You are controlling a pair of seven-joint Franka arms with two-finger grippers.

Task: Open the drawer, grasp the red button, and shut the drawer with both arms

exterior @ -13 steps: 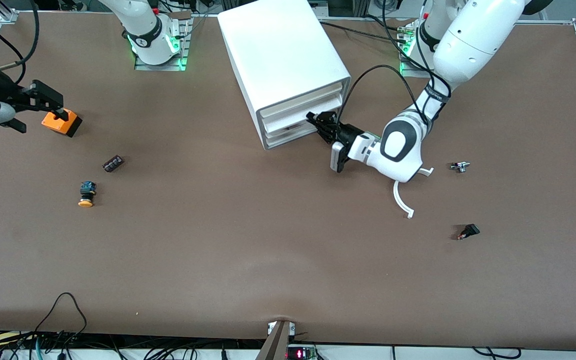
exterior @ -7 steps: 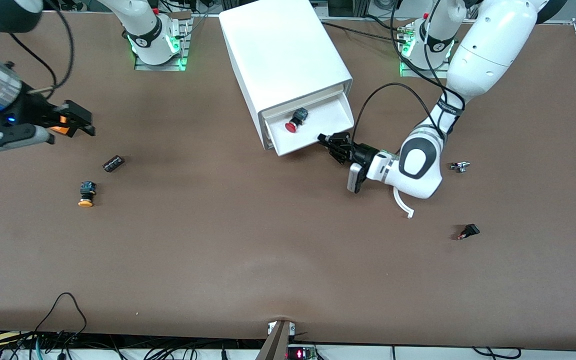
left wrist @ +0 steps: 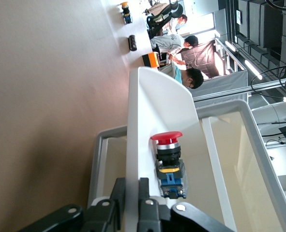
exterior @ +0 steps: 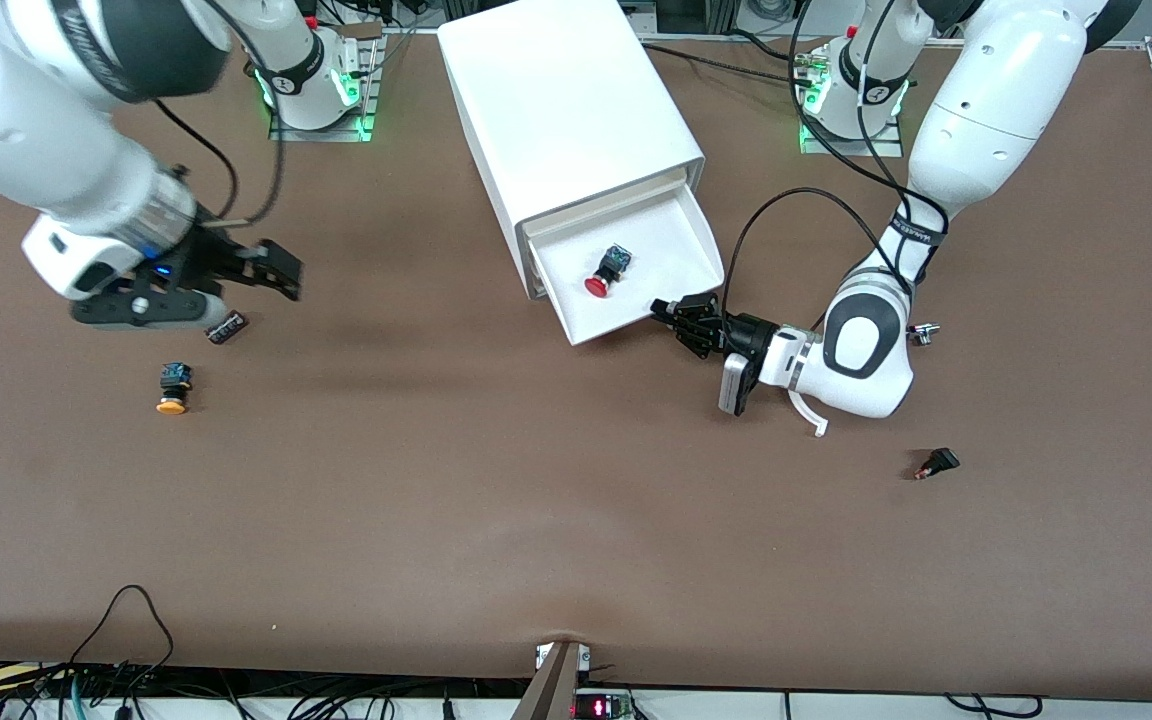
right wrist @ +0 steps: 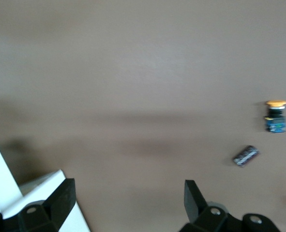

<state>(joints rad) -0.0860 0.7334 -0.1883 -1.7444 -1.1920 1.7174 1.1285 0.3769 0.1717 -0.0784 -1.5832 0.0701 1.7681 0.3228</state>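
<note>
While the left end effector (exterior: 669,312) stays clamped on the drawer (exterior: 681,235) front's corner to hold it out, the button (exterior: 606,273) lies exposed inside. Over the table (exterior: 436,480), the right end effector (exterior: 281,272) hangs with fingers apart, the button at its 3 o'clock.

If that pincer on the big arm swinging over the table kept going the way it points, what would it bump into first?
Probably the tabletop: the right pincer points almost straight down over bare table. Its height is unclear.
</note>
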